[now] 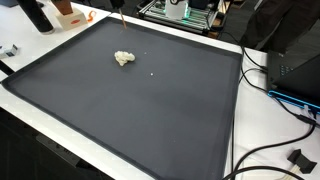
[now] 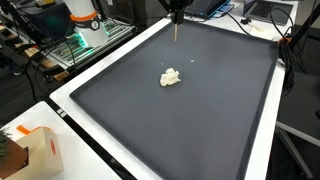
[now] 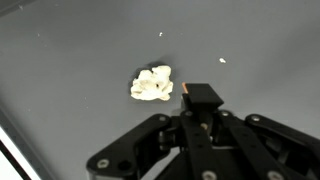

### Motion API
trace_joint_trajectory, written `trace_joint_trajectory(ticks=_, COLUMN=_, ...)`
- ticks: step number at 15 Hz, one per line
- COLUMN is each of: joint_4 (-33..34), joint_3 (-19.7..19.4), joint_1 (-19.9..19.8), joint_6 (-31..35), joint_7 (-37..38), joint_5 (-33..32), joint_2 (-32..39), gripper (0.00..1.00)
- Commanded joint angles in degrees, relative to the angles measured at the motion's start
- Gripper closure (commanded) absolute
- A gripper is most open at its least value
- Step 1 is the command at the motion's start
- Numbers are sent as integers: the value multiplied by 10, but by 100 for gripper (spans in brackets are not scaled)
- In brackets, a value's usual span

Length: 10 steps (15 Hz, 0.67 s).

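Gripper (image 3: pixel 203 97): the fingers are nearly closed. They are clamped on a thin stick (image 2: pixel 177 31) that hangs straight down. The stick's orange tip shows just beside the finger block in the wrist view.

Landmark: dark grey mat (image 1: pixel 150 115).
- In both exterior views the stick stands over the mat, near its far edge. Cannot tell whether its tip touches the mat.
- Crumpled white wad (image 3: pixel 152 83) lies flat on the mat in its far half, near the stick but clear of it and touching nothing else.
- Small white speck (image 1: pixel 151 71) lies on the mat, just beside the wad on the side toward the mat's middle. Two more flecks on the mat show in the wrist view.
- White tabletop (image 2: pixel 75 112) frames the mat on all visible sides.
- Orange-and-white box (image 2: pixel 40 148) is off the mat, past a near corner.
- Black cables (image 1: pixel 275 152) are off the mat, along one side edge.
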Motion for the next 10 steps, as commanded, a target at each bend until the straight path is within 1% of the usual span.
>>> trace_joint_trajectory(ticks=1, joint_4=1, joint_3=-5, joint_1=4, joint_6=-2, joint_7=0, joint_5=0, joint_2=0, gripper=87)
trace_joint_trajectory(ticks=3, joint_4=1, joint_3=-5, joint_1=4, joint_6=-2, joint_7=-1, joint_5=0, joint_2=0, gripper=87)
trace_joint_trajectory(ticks=4, joint_4=6, joint_3=-6, joint_1=4, joint_6=-1, joint_7=7, joint_5=-2, joint_2=6, gripper=97)
trace_joint_trajectory(ticks=8, joint_4=15, joint_3=-16, joint_1=9, joint_6=32, joint_7=94, joint_5=-47, joint_2=28, gripper=97)
trace_joint_trajectory(ticks=10, joint_4=20, joint_3=-20, joint_1=13, joint_6=49, joint_7=135, joint_5=-80, joint_2=40, gripper=97)
